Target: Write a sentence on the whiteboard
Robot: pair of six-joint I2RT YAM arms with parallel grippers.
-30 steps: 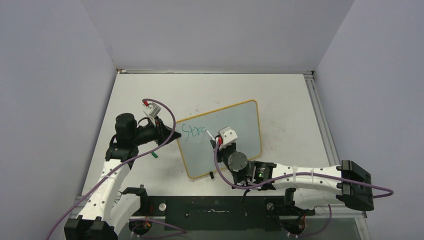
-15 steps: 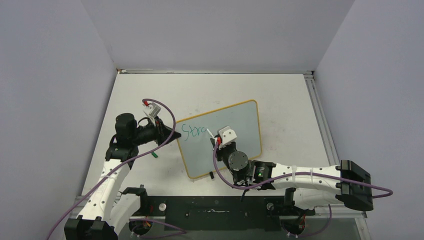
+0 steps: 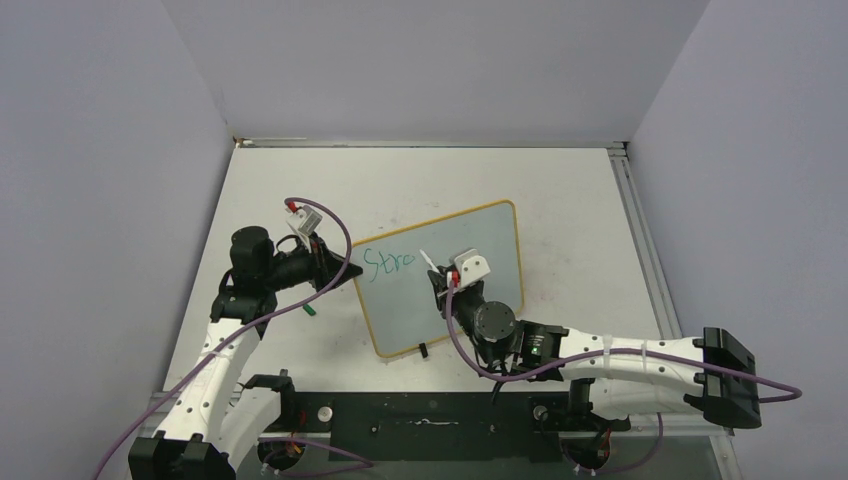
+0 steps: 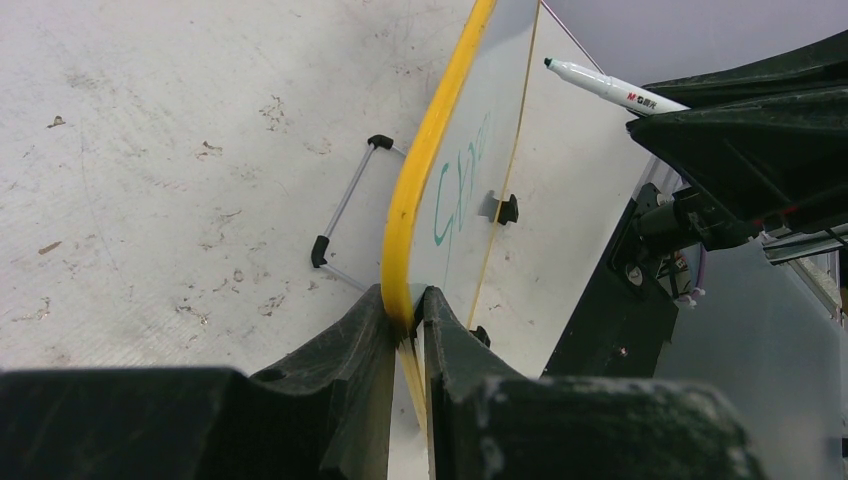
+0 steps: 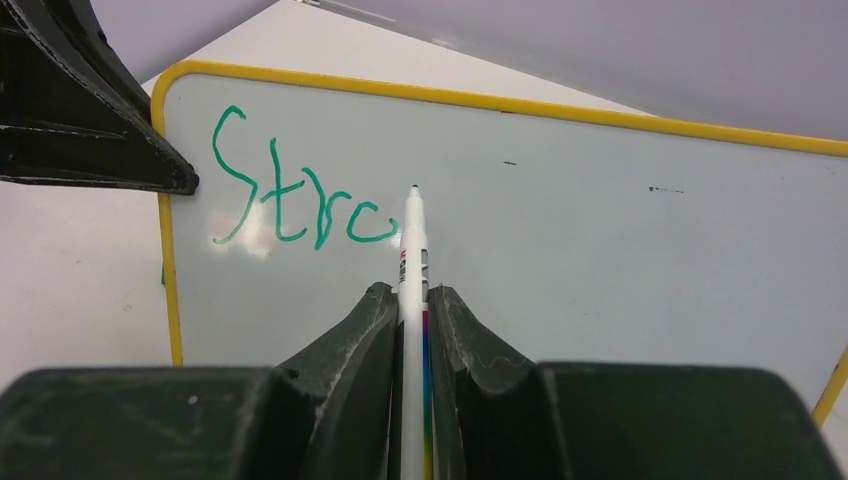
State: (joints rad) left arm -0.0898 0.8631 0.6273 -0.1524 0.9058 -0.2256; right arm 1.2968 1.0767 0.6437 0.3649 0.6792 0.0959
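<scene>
The walls around my rig are pale purple, and the white surface (image 3: 300, 190) below them is scratched and a bit dirty. The whiteboard (image 3: 480, 250) sits near the middle of the surface, between my two arms. It is turned at a slant, with one short side toward the left arm. It has a thin yellow rim and little black clips (image 4: 507, 208) on one long edge. In the left wrist view a thin wire stand (image 4: 345, 210) pokes out from behind it, down on the surface.

My left fingers (image 4: 350, 370) are pinching the yellow rim at the short side, one finger on each face of the board. They look tight on it.

My right fingers (image 5: 360, 340) are squeezed on a white marker (image 5: 412, 250). It sticks straight out between them, over the board. Its dark tip is just past the last green letter (I cannot tell if the tip is touching the board or is a tiny bit off it).

The sentence (image 5: 300, 205) is only started. I can read "Stro" in thin green letters near the corner by the left fingers. The rest of the board is bare and shiny, with a couple of small dark marks.

A small green thing (image 3: 310, 310) lies on the surface beside the left arm, near the board's edge. It is too small for me to tell what it is.
</scene>
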